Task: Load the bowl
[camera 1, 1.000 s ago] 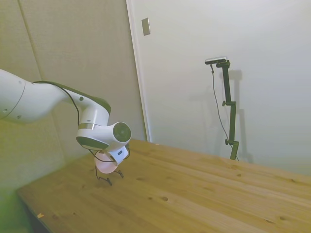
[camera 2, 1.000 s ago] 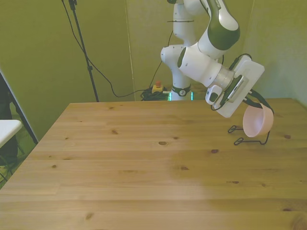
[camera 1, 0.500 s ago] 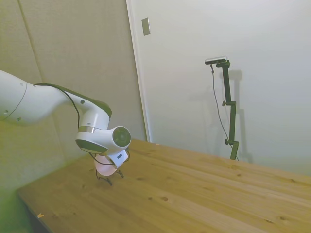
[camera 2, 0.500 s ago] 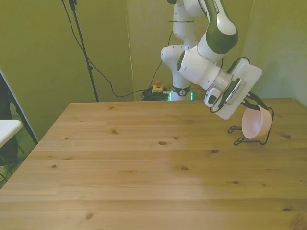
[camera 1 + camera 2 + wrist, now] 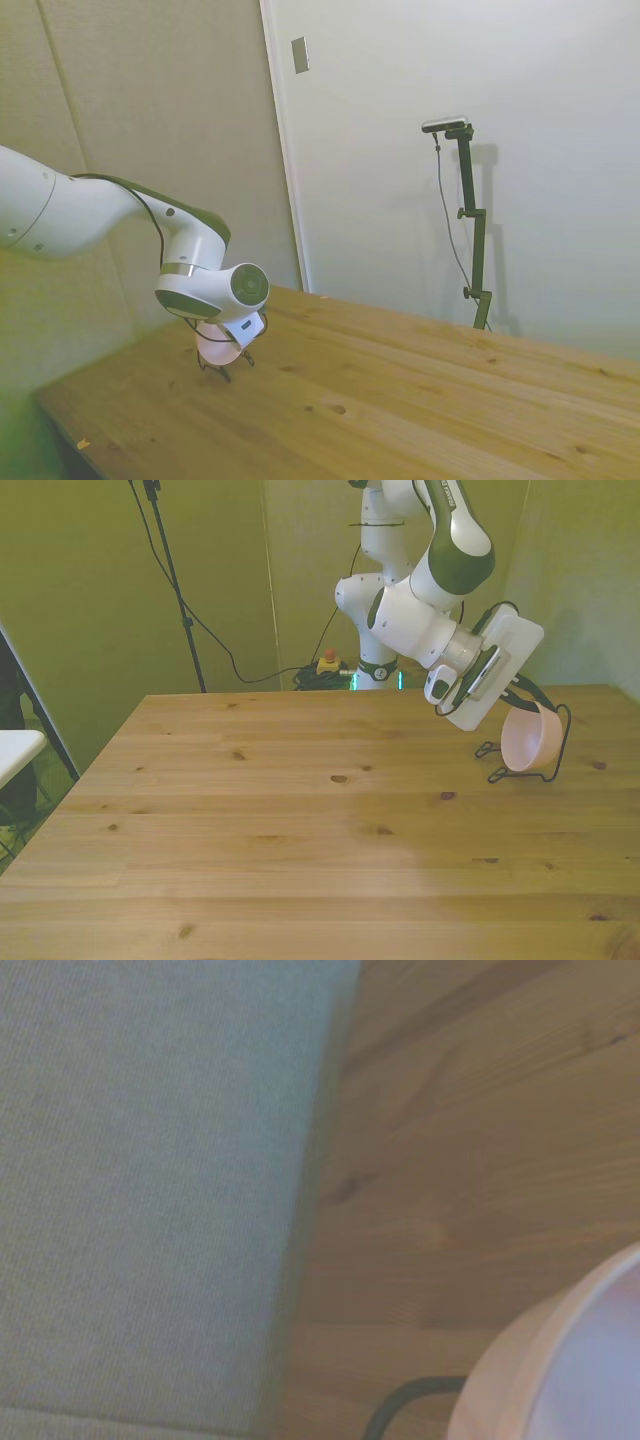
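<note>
Below the pincer (image 5: 527,702), at the front view's right end of the bench (image 5: 300,830), the pale pink bowl (image 5: 524,743) stands on edge inside the thin black wire rack (image 5: 558,742), its open side turned toward the arm. Over the past second the arm has lowered a little, and the bowl has dropped with it from above the wire loops to a spot between them, close to the wood. The pincer is clamped on the rim, though the white wrist body partly hides the fingers in the side view. The wrist view shows the bowl's rim and a curve of wire beside it. Loading looks nearly done; judging by this, letting go and backing off remain.
</note>
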